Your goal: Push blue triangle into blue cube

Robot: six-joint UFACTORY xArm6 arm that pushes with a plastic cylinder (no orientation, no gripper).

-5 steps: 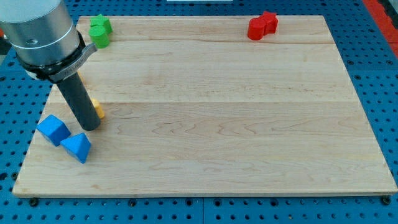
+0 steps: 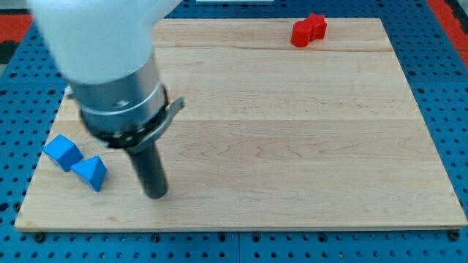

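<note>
The blue triangle (image 2: pixel 90 173) lies near the board's lower left corner. The blue cube (image 2: pixel 62 152) sits just up and left of it, touching or nearly touching. My tip (image 2: pixel 155 193) is on the board to the right of the blue triangle, apart from it by a clear gap. The arm's grey body covers the upper left of the board.
A red block (image 2: pixel 308 31) sits at the view's top right on the wooden board (image 2: pixel 292 146). The arm hides the upper left corner. A blue pegboard surrounds the board.
My tip moved right and toward the view's bottom, from above the blue triangle to its right. The arm now hides the green and yellow blocks. The blue blocks have not moved.
</note>
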